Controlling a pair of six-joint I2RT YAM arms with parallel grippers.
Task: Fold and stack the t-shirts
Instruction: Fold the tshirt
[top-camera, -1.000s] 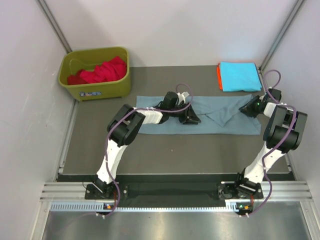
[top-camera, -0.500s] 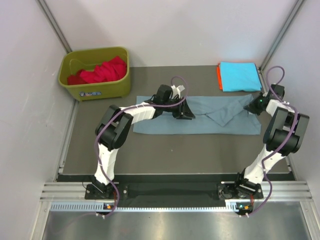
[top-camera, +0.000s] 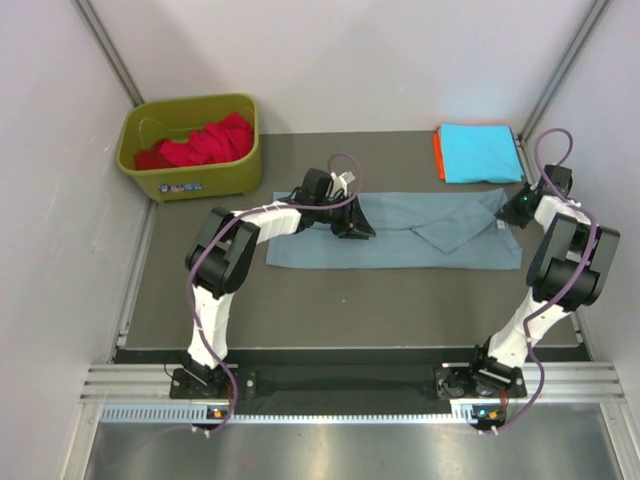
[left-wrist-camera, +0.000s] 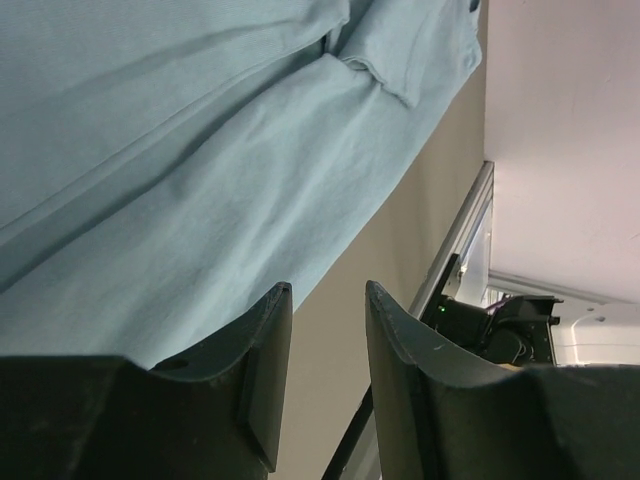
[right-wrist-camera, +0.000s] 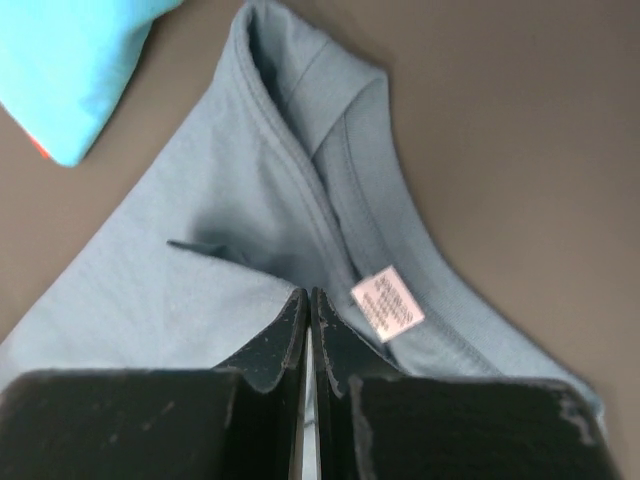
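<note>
— That grey-blue t-shirt (top-camera: 440, 250) looks like soft matt cotton, with a stitched collar and a white printed label (right-wrist-camera: 388, 304).
— Yes. The counter (top-camera: 350, 300) is dull and dark, no shine; the olive bin (top-camera: 230, 172) is smooth plastic; the right end effector (right-wrist-camera: 310, 297) is scuffed black plastic.

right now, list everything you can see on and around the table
grey-blue t-shirt: one, dusty grey-blue, spread across the middle of the mat
neck label: one, white, inside its collar
cyan t-shirt: one, bright cyan, folded, far right corner
orange t-shirt: one, orange, under the cyan one, only an edge showing
red t-shirt: red, bunched in the bin; number unclear
bin: one, olive-green, far left corner
mat: one, dark grey, table top
left gripper: black, open, over the spread shirt's middle
right gripper: black, shut, just above its collar
</note>
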